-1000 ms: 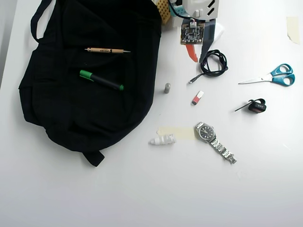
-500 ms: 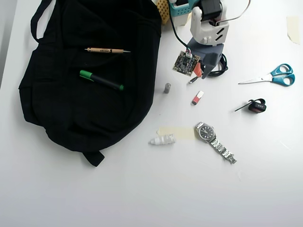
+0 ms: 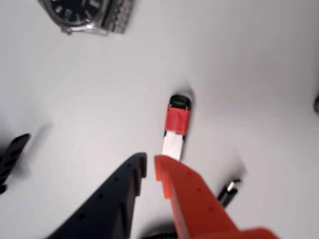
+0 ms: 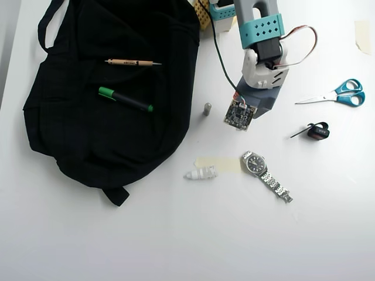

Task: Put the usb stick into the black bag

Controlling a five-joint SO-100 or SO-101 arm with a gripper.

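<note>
In the wrist view the usb stick (image 3: 175, 127) lies flat on the white table, with a red body, a white end toward me and a dark tip away from me. My gripper (image 3: 150, 167) hovers just short of its white end, the jaws nearly together and holding nothing; the dark blue finger (image 3: 130, 174) is on the left, the orange finger (image 3: 167, 174) on the right. In the overhead view the arm (image 4: 261, 70) covers the gripper and the stick. The black bag (image 4: 99, 129) lies at the upper left, well apart from the arm.
A steel watch (image 4: 258, 164) (image 3: 89, 12) lies beyond the stick. A green pen (image 4: 126, 99) and a pencil (image 4: 132, 61) rest on the bag. A grey cylinder (image 4: 207, 108), a white ribbed piece (image 4: 201, 174), scissors (image 4: 340, 93) and a small black object (image 4: 318, 132) lie around the arm.
</note>
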